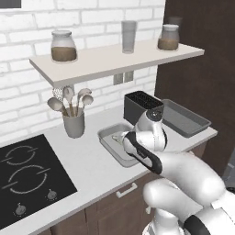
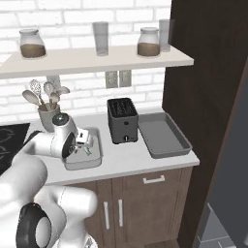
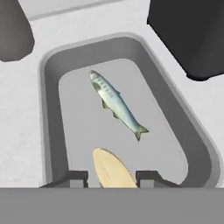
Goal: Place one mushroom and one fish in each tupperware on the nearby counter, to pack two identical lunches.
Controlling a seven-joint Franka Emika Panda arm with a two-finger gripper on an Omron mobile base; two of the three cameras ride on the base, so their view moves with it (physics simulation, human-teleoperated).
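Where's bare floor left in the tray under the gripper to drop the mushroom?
In the tupperware, the fish lies diagonally mid-floor. Free strips run along both long walls. The near end is crowded: the mushroom sits between the fingertips of the gripper.

Matt grey tupperware [image 3: 50, 131] holds a glossy, silvery fish [image 3: 116, 104].

Arm reaches forward from the base, elbow folded, forearm running out over the counter's front edge [image 1: 92, 179]. Wrist pitched down, hand pointing into the tupperware [image 3: 48, 109] left of the toaster. Gripper [image 3: 111, 178] hangs low over that tray's near end; fingertips [image 3: 74, 178] apart with the mushroom [image 3: 111, 168] between them. Contact on the mushroom can't be told. In the right base view the gripper [image 2: 83, 144] sits over the tray.
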